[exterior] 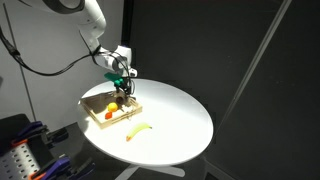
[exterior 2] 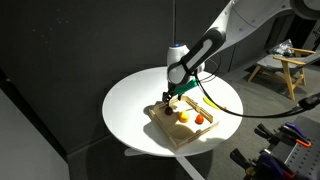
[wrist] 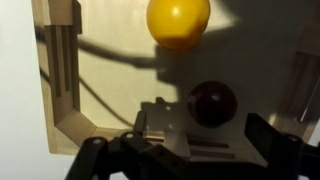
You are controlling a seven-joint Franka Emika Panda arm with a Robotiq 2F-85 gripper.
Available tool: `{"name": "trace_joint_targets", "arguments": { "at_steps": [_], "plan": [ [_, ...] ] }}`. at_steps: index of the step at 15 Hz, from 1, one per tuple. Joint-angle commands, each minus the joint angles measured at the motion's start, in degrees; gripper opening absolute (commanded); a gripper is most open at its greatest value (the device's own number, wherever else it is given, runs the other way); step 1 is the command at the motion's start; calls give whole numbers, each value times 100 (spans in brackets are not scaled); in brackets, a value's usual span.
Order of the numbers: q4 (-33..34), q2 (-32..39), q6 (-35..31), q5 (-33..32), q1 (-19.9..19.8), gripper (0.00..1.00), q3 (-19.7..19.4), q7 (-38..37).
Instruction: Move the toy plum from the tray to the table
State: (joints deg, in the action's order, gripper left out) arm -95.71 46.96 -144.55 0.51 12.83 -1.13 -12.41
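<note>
In the wrist view the toy plum (wrist: pixel 213 103), a small dark reddish-purple ball, lies on the pale floor of the wooden tray (wrist: pixel 65 90). My gripper (wrist: pixel 210 135) is open just above it, with one finger on each side and neither touching it. In both exterior views the gripper (exterior: pixel 122 88) (exterior 2: pixel 172 98) hangs low over the tray (exterior: pixel 100 120) (exterior 2: pixel 172 135) on the round white table (exterior: pixel 180 115) (exterior 2: pixel 130 100). The plum shows just below the gripper in the first exterior view.
A yellow ball (wrist: pixel 178 20) (exterior 2: pixel 184 115) lies in the tray just beyond the plum. An orange-red toy fruit (exterior: pixel 110 111) (exterior 2: pixel 199 119) is also in the tray. A yellow banana (exterior: pixel 138 130) lies on the table beside the tray. The tray rims (wrist: pixel 55 60) are close by.
</note>
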Motion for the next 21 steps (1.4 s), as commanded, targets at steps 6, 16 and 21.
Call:
{"name": "trace_joint_targets", "arguments": {
  "at_steps": [6,16,21],
  "plan": [
    [645,424,478,-97,146,100,-88,-449],
    [906,622,497,-86,346,100,-128,-797],
    [1015,727,515,-81,343,100,-150,-839]
  ]
}}
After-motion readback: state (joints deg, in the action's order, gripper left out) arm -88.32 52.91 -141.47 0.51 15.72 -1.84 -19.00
